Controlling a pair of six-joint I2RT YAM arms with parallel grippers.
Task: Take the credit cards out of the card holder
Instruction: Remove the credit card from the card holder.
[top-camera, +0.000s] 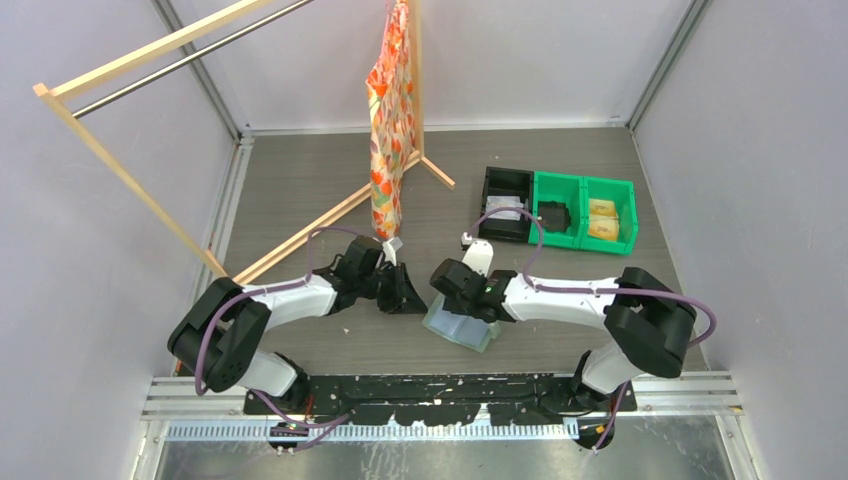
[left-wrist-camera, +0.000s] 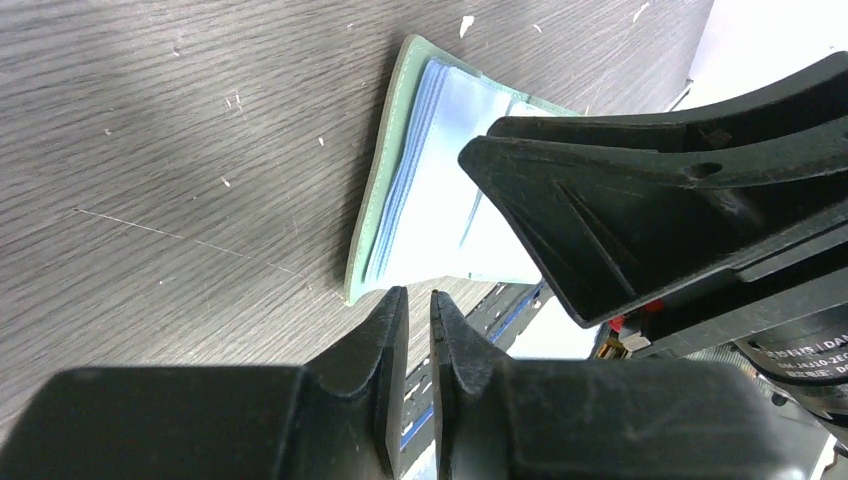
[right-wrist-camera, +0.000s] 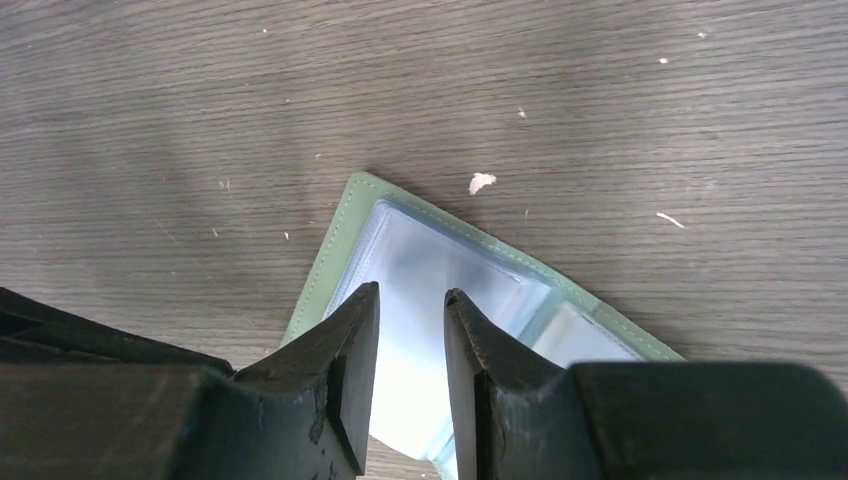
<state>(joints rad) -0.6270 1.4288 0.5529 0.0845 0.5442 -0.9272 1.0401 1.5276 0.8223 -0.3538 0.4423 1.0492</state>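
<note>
Lying spread open on the desk (right-wrist-camera: 200, 100), the card holder (right-wrist-camera: 440, 250) shows its pale blue-grey pockets face up inside the sage-green border. It sits near the front edge, well apart from the black and green bins (top-camera: 575, 180) at the back right. That flat, opened pose is what makes the pockets reachable from above.

The right jaws hang directly over the inner pockets, slightly apart with nothing visibly between them (whether the tips touch the plastic I cannot tell). This reads as lining up to pinch a card edge or a pocket lip. The left jaws sit just beside the holder, on its left side in the overhead view, nearly together with only a slit between them and holding nothing. Placed there, they look ready to pin or steady the cover while the other side pulls.

No card stands clear of a pocket in any view, so I judge the removal not yet begun. The thin sleeves look slippery, and the holder may slide or lift if pulled unpinned.
</note>
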